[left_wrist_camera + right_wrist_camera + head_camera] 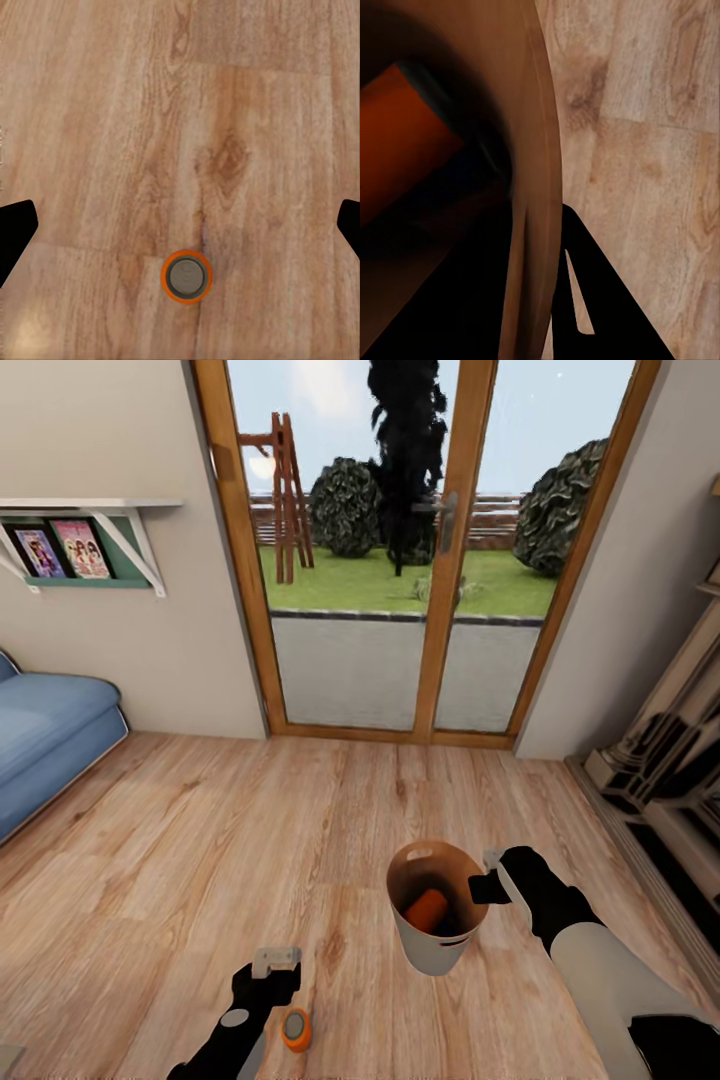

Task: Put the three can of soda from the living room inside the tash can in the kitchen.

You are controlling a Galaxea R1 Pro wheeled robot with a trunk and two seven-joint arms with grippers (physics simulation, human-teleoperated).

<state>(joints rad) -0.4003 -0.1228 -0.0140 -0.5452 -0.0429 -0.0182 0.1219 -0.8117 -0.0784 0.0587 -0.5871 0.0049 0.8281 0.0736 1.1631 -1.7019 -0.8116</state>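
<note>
While one orange soda can (pixel 427 909) already lies inside the trash can (pixel 436 954), a second orange can (pixel 296 1030) stands upright on the living-room plank floor (pixel 200 860), just beside the left claw (pixel 276 961). That claw hangs open and empty above it. The right claw (pixel 492 880) is clamped on the bucket's rim. By my reading, collecting is under way; next the left claw should descend and close around this can.
</note>
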